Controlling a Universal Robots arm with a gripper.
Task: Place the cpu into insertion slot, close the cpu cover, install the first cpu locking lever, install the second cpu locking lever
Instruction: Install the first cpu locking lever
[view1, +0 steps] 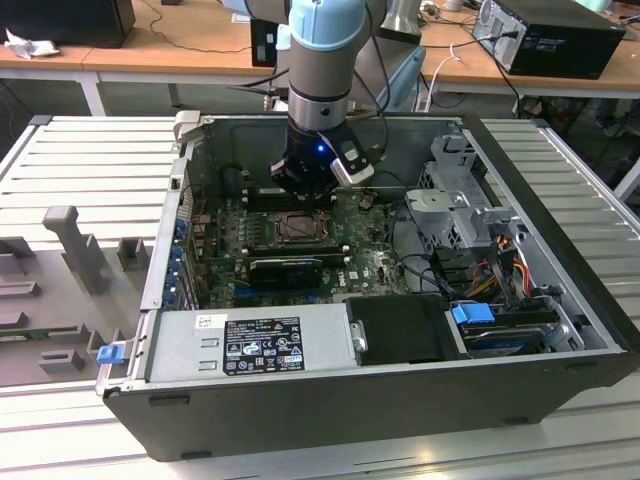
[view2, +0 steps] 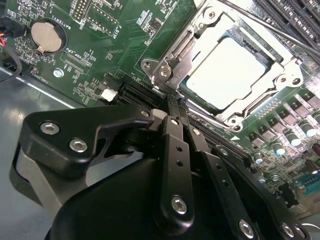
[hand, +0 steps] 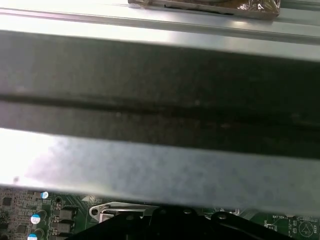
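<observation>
**Pincer low over the socket, chip already seated**

Your black two-finger pincer (view2: 172, 111) has its fingers pressed together, pinching nothing. Just past its tips lies the flat square silver-grey cpu (view2: 227, 70) in the black-framed insertion slot (view2: 270, 64), with the thin silver metal cpu cover (view2: 192, 37) down around it. You cannot make out the levers' latching. In the exterior view, the arm leaves the whole socket (view1: 300, 226) in sight. In the first wrist view, a grey case wall (hand: 160, 165) blocks most of the green circuit board (hand: 20, 210).

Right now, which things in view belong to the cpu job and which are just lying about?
Job:
cpu, seated in the insertion slot
cpu cover, down around it
claw, beside the socket

Lying about:
coin battery
power supply
drive cage
</observation>
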